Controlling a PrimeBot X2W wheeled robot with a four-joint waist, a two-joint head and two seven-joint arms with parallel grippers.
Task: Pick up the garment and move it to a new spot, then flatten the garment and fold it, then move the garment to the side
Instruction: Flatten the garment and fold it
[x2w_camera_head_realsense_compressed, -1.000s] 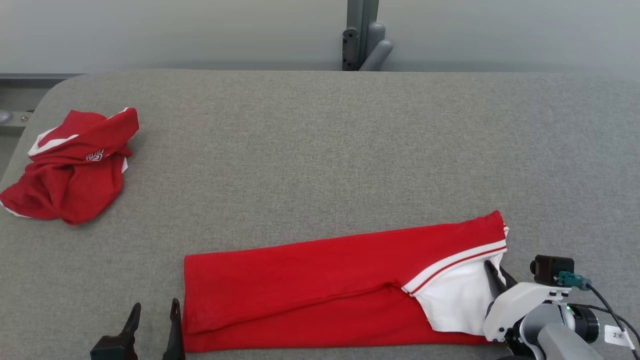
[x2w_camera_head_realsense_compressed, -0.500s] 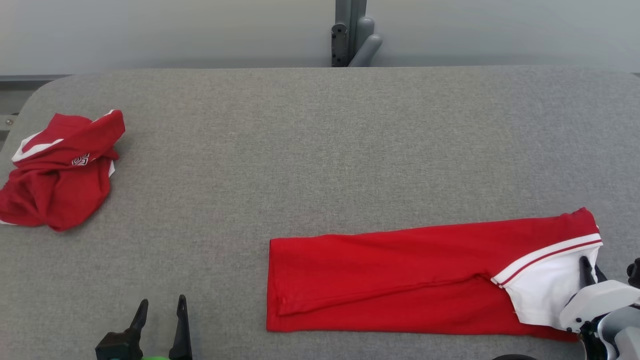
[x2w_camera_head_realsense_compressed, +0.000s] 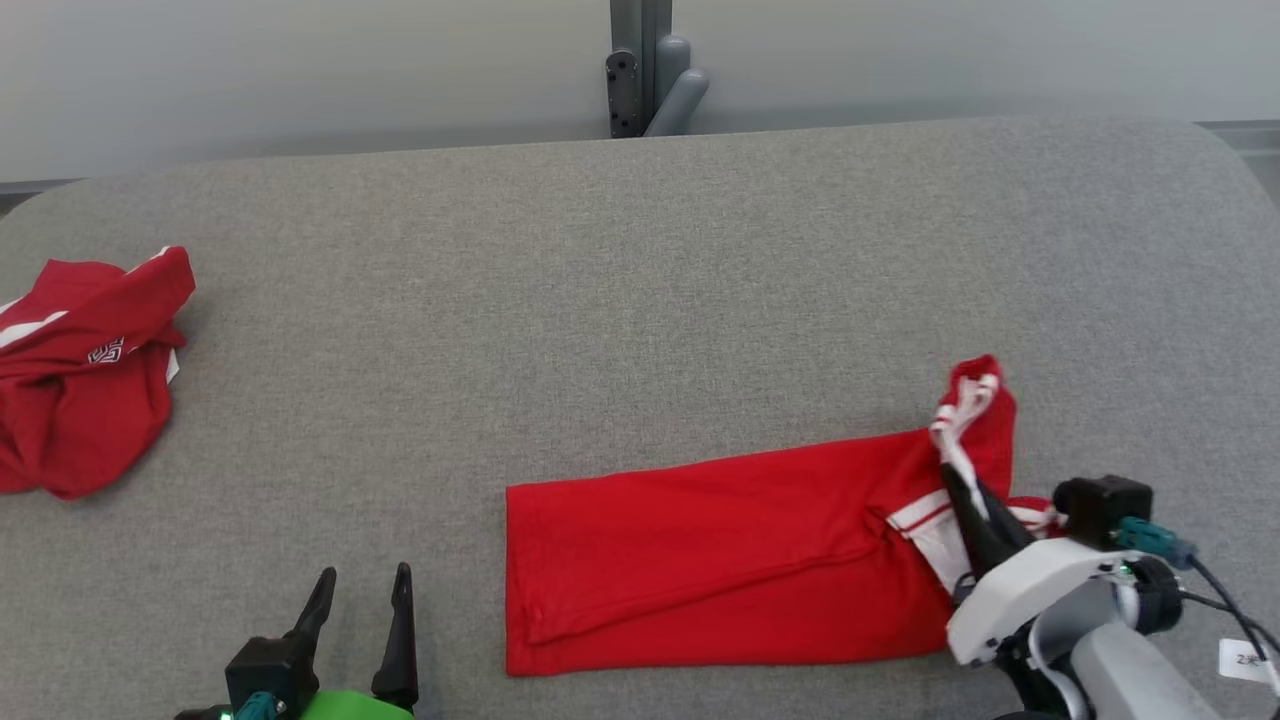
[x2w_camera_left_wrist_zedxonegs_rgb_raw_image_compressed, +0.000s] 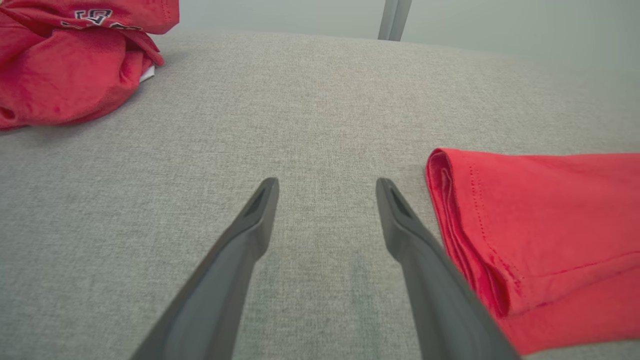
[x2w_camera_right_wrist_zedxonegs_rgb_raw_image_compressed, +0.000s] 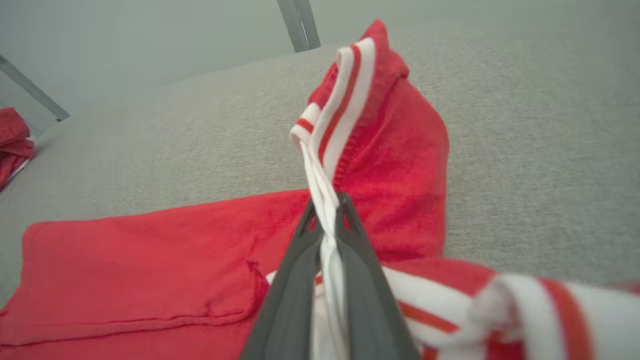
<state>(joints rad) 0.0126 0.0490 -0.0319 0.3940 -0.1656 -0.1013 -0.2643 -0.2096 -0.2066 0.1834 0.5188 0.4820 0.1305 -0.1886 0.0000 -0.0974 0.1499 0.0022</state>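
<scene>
Between right hand (x2w_camera_head_realsense_compressed: 952, 478) fingers: garment (x2w_camera_head_realsense_compressed: 700, 560) striped edge pinched, raised

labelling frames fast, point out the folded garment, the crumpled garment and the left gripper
folded garment (x2w_camera_head_realsense_compressed: 700, 560), head view, middle of red body
crumpled garment (x2w_camera_head_realsense_compressed: 80, 410), head view, red bulk
left gripper (x2w_camera_head_realsense_compressed: 365, 570), head view, midway between fingertips

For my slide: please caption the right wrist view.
Right hand pinches the striped end of the red garment over the grey table.
</scene>
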